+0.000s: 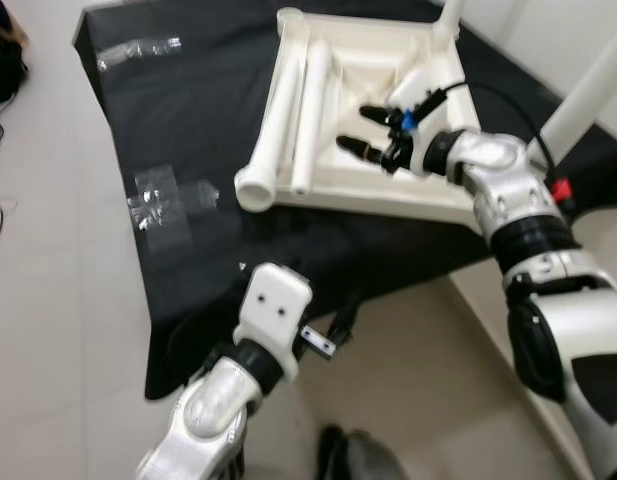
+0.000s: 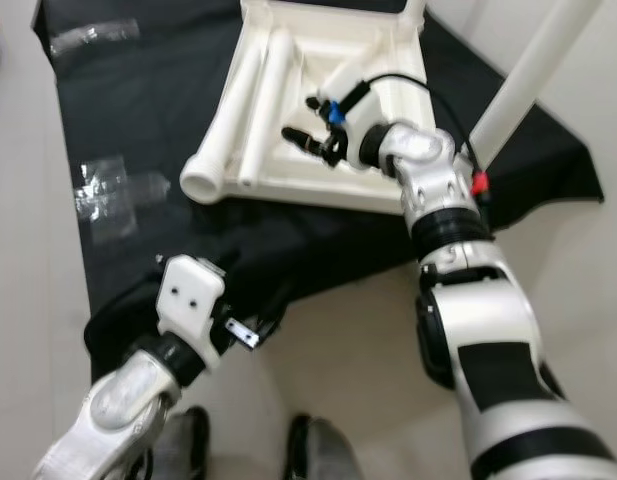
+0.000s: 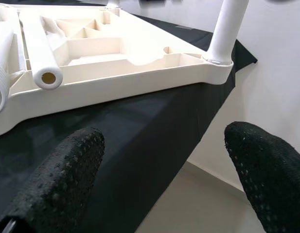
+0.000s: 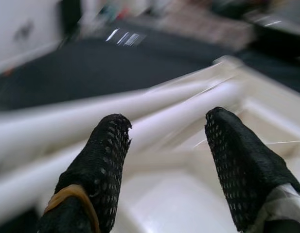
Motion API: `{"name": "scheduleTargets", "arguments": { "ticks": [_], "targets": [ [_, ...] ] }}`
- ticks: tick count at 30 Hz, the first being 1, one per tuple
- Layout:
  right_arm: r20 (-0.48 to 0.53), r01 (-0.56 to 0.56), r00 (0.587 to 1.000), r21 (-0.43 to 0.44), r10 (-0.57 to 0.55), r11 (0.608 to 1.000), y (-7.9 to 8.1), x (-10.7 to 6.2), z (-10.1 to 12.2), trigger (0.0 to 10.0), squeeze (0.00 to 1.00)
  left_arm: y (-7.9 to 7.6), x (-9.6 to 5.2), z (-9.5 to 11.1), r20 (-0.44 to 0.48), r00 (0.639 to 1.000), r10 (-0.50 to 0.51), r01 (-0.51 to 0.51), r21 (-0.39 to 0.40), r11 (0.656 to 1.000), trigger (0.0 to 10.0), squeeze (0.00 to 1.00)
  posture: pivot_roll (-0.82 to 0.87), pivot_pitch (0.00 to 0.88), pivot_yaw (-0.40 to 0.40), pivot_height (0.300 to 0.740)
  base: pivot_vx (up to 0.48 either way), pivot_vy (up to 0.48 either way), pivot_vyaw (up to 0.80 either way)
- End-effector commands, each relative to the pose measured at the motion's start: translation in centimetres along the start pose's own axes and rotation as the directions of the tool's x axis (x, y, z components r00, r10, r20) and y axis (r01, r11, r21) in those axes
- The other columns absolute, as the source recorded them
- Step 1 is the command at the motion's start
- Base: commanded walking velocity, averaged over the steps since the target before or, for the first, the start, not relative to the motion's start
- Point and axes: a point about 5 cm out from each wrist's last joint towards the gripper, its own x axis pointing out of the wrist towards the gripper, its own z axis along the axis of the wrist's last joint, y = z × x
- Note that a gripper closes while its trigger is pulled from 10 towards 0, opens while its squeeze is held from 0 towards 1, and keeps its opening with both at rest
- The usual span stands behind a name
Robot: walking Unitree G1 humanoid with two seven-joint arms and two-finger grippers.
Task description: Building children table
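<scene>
While spread, right gripper empty.

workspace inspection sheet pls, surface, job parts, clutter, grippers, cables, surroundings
surface: black cloth covering a raised platform.
job's things: white tabletop lying upside down; two loose legs resting inside it; two legs fitted upright at corners.
clutter: crumpled clear plastic wrap on the cloth, more near its far corner.
grippers: right gripper open, hovering over the tabletop's inside; left gripper open, low at the cloth's near edge.
cables: black cable looping along the right wrist.
surroundings: pale floor; white wall; dark cords at the floor's far left.
</scene>
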Motion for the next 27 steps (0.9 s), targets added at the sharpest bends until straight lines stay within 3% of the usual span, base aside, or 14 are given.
{"name": "scheduleTargets", "arguments": {
  "ticks": [1,3,6,11,15,18,21,27],
  "targets": [
    [0.085,0.085,0.992,0.095,-0.093,0.992,-0.8,-0.4,0.8,10.0,0.0,-0.2,0.0,-0.2,-0.011,1.0,0.006,-0.006,-0.006,1.0,10.0,0.0,0.03,0.246,-0.103,0.74,0.0,0.0,0.0],
    [0.085,0.085,0.992,0.095,-0.093,0.992,-0.8,-0.4,0.8,10.0,0.0,-0.2,0.0,-0.2,-0.011,1.0,0.006,-0.006,-0.006,1.0,10.0,0.0,0.03,0.246,-0.103,0.74,0.0,0.0,0.0],
    [0.167,0.129,0.975,0.125,-0.149,0.984,-0.5,-0.5,1.3,10.0,0.0,0.1,0.1,-0.1,-0.005,1.0,0.023,-0.023,-0.004,1.0,10.0,0.0,0.03,0.241,-0.099,0.74,0.0,0.0,0.0],
    [0.216,0.151,0.959,0.169,-0.186,0.974,1.2,-1.0,0.5,10.0,0.0,1.0,0.4,0.2,0.01,0.997,0.072,-0.073,0.02,0.997,10.0,0.0,0.03,0.233,-0.1,0.74,0.0,0.0,0.0],
    [0.212,0.138,0.961,0.187,-0.178,0.972,2.0,-1.1,0.1,10.0,0.0,1.2,0.5,0.3,0.016,0.995,0.094,-0.095,0.025,0.995,10.0,0.0,0.03,0.233,-0.1,0.74,0.0,0.0,0.0],
    [0.177,0.114,0.974,0.165,-0.144,0.98,4.4,-1.7,-1.2,10.0,0.0,2.1,0.7,0.9,0.047,0.986,0.16,-0.163,0.074,0.984,10.0,0.0,0.02,0.229,-0.101,0.74,0.0,0.0,0.0],
    [0.167,0.12,0.974,0.182,-0.151,0.976,5.2,-2.3,-1.7,10.0,0.0,2.7,0.8,1.1,0.05,0.98,0.191,-0.195,0.08,0.978,10.0,0.0,0.02,0.226,-0.1,0.74,0.0,-0.191,0.0],
    [0.152,0.133,0.974,0.198,-0.165,0.971,5.5,-2.7,-2.0,10.0,0.0,3.3,0.9,1.3,0.05,0.971,0.234,-0.236,0.033,0.971,10.0,0.0,0.02,0.224,-0.104,0.74,0.0,-0.105,0.0]
  ]
}}
